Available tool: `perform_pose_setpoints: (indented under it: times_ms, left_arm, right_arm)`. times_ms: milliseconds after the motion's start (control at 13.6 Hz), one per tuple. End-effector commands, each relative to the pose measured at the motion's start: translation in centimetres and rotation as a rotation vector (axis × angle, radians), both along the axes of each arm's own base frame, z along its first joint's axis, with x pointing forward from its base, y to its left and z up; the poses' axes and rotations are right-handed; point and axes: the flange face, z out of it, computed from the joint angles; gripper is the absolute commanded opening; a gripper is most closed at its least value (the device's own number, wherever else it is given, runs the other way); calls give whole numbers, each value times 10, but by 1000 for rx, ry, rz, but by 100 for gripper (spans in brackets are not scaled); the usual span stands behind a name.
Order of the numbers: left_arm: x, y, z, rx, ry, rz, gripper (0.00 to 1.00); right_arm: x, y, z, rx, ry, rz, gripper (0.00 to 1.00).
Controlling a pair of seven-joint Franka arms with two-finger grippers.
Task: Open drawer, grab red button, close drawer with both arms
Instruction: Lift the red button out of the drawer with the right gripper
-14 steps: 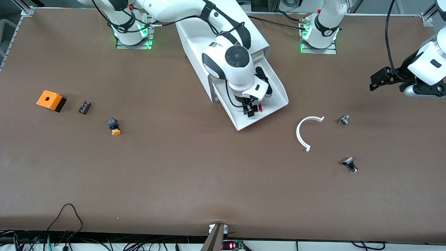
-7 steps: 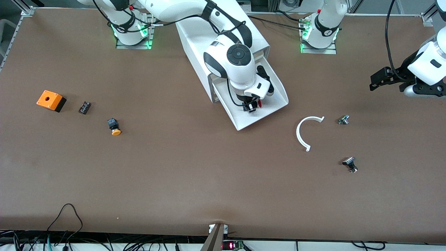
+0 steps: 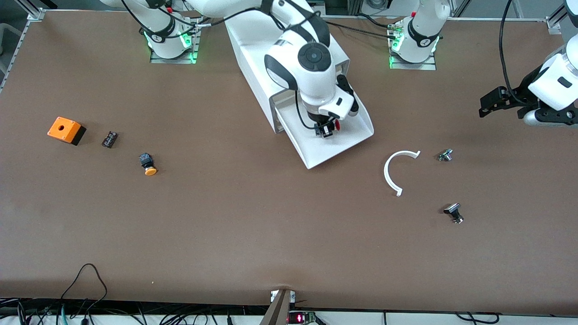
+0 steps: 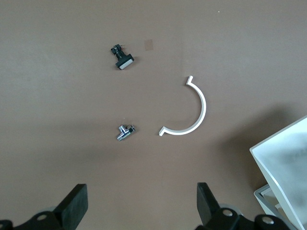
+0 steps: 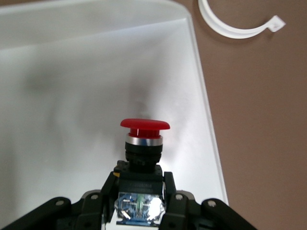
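Start from the drawer (image 3: 336, 142) and go from the things nearest the front camera to the ones farthest from it.

A small black part with a flat pale head (image 3: 453, 212) lies nearer the camera than the drawer, toward the left arm's end of the table. A white curved strip (image 3: 392, 174) lies just past the drawer's corner on that same side. A little shiny metal part (image 3: 445, 155) lies near the strip, closer still to the left arm's end.

Toward the right arm's end of the table, well apart from the drawer, sit a button with an orange-yellow cap (image 3: 148, 164), a small dark block (image 3: 109, 139) and an orange box with a hole (image 3: 65, 130).

The drawer is pulled out of the white cabinet (image 3: 271, 49). The right gripper (image 3: 326, 131) hangs over the open drawer. Its two fingers (image 5: 108, 189) are pinched tight on the black body of the red button (image 5: 144, 143). The red cap sticks out past the fingers, and the button is lifted above the drawer floor.

The left gripper (image 3: 494, 100) waits in the air over the table's edge at the left arm's end. Its fingers (image 4: 74, 206) are spread wide apart and hold nothing.
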Motion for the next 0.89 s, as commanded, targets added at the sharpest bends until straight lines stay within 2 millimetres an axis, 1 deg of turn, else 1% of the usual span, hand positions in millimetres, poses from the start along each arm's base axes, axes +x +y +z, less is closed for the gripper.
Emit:
perform_pose_setpoints:
  times_ms: [0, 74, 148, 295, 369, 443, 517, 590, 664, 812]
  left_arm:
    - [3, -1, 6, -15, 9, 8, 100]
    - [3, -1, 6, -15, 9, 8, 100]
    - [3, -1, 6, -15, 9, 8, 100]
    - [4, 1, 4, -16, 12, 11, 100]
    - [3, 1, 5, -15, 10, 11, 100]
    - [3, 1, 5, -15, 10, 11, 100]
    - [3, 1, 5, -15, 10, 11, 100]
    - [4, 1, 4, -15, 12, 11, 100]
    - [3, 1, 4, -15, 13, 11, 100]
    - [3, 2, 4, -15, 15, 12, 100]
  right_arm:
    - [12, -34, 64, -22, -39, -67, 36]
    - [29, -55, 82, -17, -59, -107, 36]
    - [51, -79, 87, -24, -70, -155, 36]
    - [95, -126, 90, -30, -85, -241, 36]
    - [114, -148, 89, -28, -86, -281, 36]
    - [129, -167, 88, -25, -86, -320, 36]
    - [143, -188, 86, -25, -79, -371, 36]
    - [153, -205, 84, -22, -62, -416, 36]
    - [159, -216, 83, -16, -47, -443, 36]
    - [174, -245, 69, -35, -22, -482, 36]
